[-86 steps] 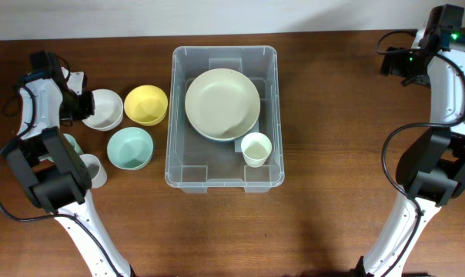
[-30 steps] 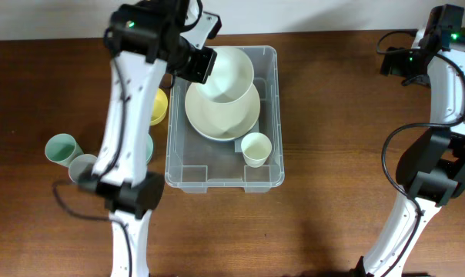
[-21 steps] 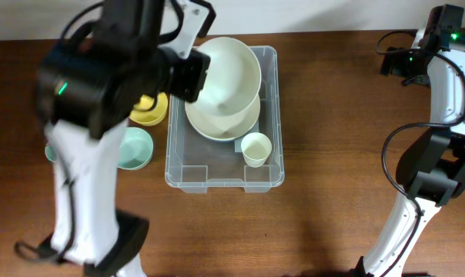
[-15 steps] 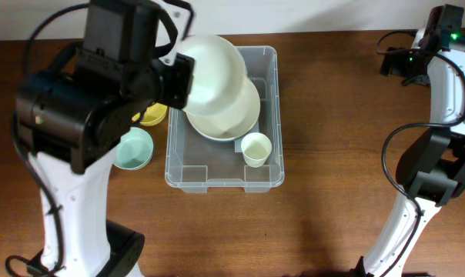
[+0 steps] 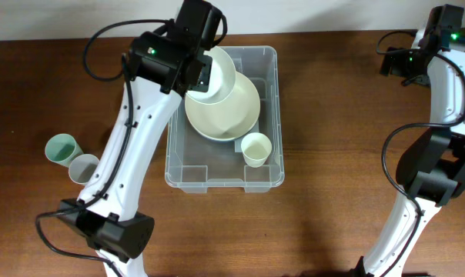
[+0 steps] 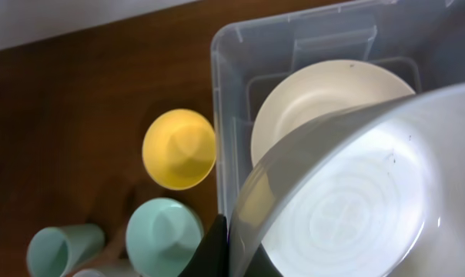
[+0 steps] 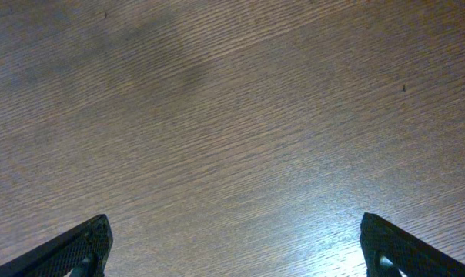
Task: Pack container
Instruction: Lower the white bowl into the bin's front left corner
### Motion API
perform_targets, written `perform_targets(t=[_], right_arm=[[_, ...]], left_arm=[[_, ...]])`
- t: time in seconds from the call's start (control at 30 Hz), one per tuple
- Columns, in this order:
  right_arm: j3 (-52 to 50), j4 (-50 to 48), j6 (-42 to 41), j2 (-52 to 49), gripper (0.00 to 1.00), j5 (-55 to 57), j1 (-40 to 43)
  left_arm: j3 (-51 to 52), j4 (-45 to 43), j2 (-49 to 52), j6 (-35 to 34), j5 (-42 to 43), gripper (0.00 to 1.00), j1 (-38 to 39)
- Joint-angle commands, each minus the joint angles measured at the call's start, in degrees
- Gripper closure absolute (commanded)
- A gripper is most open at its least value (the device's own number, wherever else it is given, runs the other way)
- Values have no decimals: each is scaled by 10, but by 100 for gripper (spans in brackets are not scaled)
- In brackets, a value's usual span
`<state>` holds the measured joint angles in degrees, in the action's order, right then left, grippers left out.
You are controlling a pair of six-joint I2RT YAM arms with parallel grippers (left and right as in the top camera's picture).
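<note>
Gripping a white bowl [image 5: 221, 77] by its rim with the left jaws, tilted above the far left corner of the container [image 5: 221, 181], mid tabletop [image 5: 332, 192], over a pale plate [image 5: 234, 117] beside a small cup [image 5: 255, 148]. Holding the right jaws wide, well apart, far right.

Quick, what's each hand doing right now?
Left hand: closed on the rim of the white bowl, above the container.
Right hand: open, holding nothing, over the table.
</note>
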<state>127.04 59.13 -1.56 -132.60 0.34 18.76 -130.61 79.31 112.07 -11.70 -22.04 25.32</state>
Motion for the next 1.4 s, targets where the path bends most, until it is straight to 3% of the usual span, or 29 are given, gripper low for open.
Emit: perform_targets(t=[0.0, 0.17, 0.57, 1.0, 1.37], right_arm=[[-4, 0, -7, 10, 1, -1, 0], [-4, 0, -7, 10, 1, -1, 0], [-4, 0, -7, 10, 1, -1, 0], [-4, 0, -7, 10, 1, -1, 0], [-4, 0, -7, 10, 1, -1, 0]], left_arm=[[35, -25, -13, -2, 27, 99, -9], [73, -50, -13, 13, 102, 99, -34], [223, -152, -15, 47, 168, 99, -72], [304, -102, -43, 53, 200, 99, -64], [421, -195, -43, 54, 223, 99, -57]])
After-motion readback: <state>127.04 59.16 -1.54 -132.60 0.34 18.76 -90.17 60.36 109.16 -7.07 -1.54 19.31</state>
